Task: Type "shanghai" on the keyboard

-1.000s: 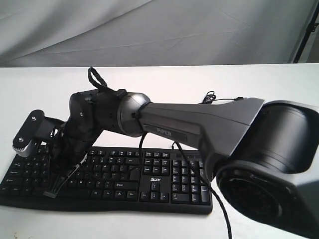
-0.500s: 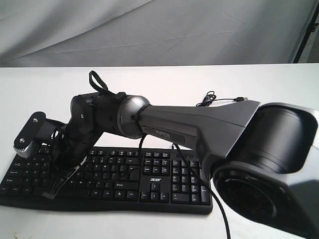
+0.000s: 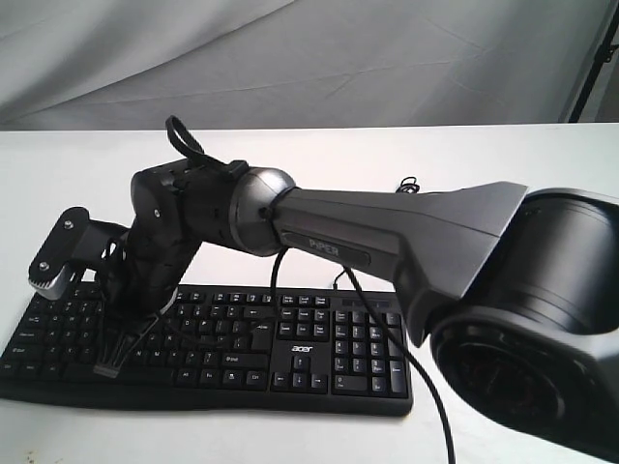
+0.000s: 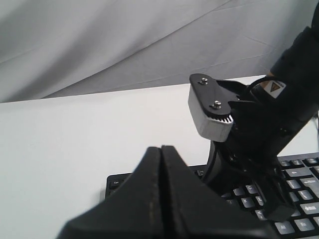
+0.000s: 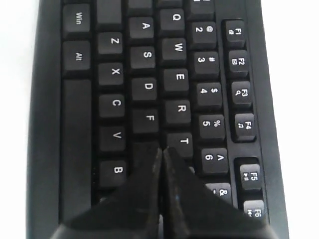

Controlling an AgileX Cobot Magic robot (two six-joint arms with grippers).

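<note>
The black acer keyboard (image 3: 290,353) lies on the white table near the front edge. My right arm reaches across from the right, and its wrist (image 3: 160,242) hangs over the keyboard's left letter keys; the fingertips are lost in black there. In the right wrist view the right gripper (image 5: 162,150) is shut with nothing in it. Its tips sit just past the F key (image 5: 148,119) and beside the T key (image 5: 183,141), and the fingers hide the keys beyond. The left gripper (image 4: 161,148) is shut and empty, close to the keyboard's Esc corner (image 4: 115,182), and does not show in the exterior view.
A loose cable dangles from the right wrist over the keys. The wrist's grey camera mount (image 4: 212,112) stands close in front of the left gripper. The keyboard's USB cable (image 3: 411,188) lies coiled behind. A grey cloth hangs at the back.
The right arm's wrist and forearm have risen slightly over the left keys. The right gripper has moved a little to the right.
</note>
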